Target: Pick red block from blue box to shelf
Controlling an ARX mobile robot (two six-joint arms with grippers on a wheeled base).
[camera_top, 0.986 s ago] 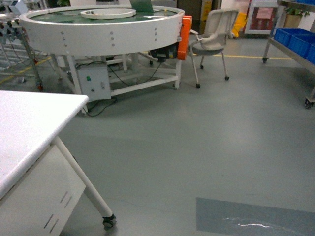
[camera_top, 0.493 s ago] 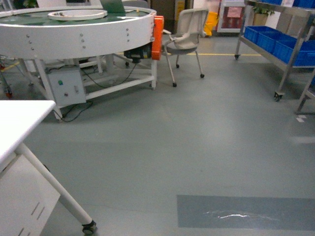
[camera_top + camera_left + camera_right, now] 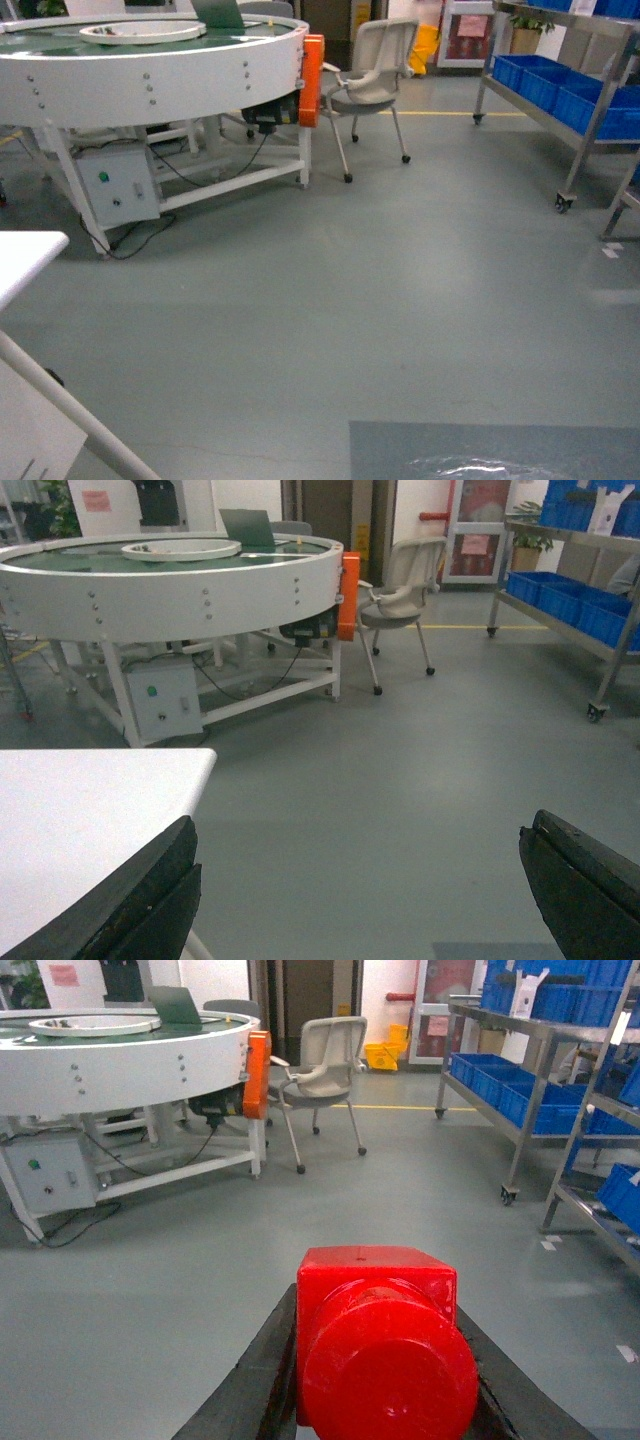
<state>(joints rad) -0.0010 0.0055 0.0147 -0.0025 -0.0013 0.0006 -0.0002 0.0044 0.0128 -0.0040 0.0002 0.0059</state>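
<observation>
In the right wrist view the red block (image 3: 378, 1345) fills the lower middle, its round stud facing the camera. My right gripper (image 3: 375, 1312) is shut on it, a dark finger pressing each side. My left gripper (image 3: 360, 832) is open with only floor between its fingers (image 3: 140, 900). The shelf (image 3: 596, 118) of steel uprights stands at the right of the head view, and also shows as the shelf (image 3: 527, 1125) and the shelf (image 3: 617, 660) in the wrist views. Neither gripper shows in the head view. The blue box is out of view.
Dark blue crates (image 3: 545, 80) sit on the shelf. A round white conveyor table (image 3: 150, 60) with an orange end stands back left, a grey chair (image 3: 375, 70) beside it. A white table corner (image 3: 25, 260) juts in at the left. Grey floor lies between me and the shelf.
The head view has swung right: the white table and round conveyor slid left, and the shelf with its crates came further into view on the right.
</observation>
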